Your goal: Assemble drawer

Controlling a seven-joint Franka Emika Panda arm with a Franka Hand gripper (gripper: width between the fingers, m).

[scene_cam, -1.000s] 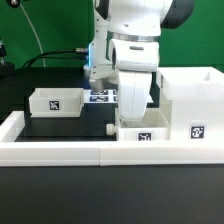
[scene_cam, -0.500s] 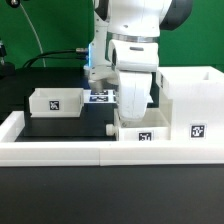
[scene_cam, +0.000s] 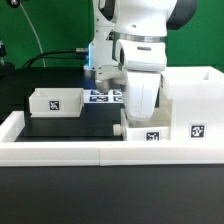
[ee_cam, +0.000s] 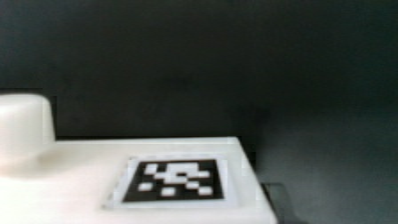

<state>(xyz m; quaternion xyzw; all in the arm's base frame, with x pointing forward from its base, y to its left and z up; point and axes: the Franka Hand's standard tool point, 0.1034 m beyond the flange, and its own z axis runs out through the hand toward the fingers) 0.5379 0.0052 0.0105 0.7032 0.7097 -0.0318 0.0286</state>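
Observation:
A small white drawer tray with a square tag on its front stands at the front middle, close against the left side of the tall white case. My gripper reaches down onto this tray from above and is shut on it; the fingertips are hidden behind the hand. In the wrist view the tray's tagged face and its round knob fill the lower part, with dark table beyond. A second tagged tray stands apart at the exterior view's left.
A low white border wall runs along the front and the exterior view's left of the black table. The marker board lies flat behind the gripper. The robot's base stands at the back.
My gripper has shifted toward the exterior view's right, and the small tray has moved with it, closer to the tall case. The left tray has not moved.

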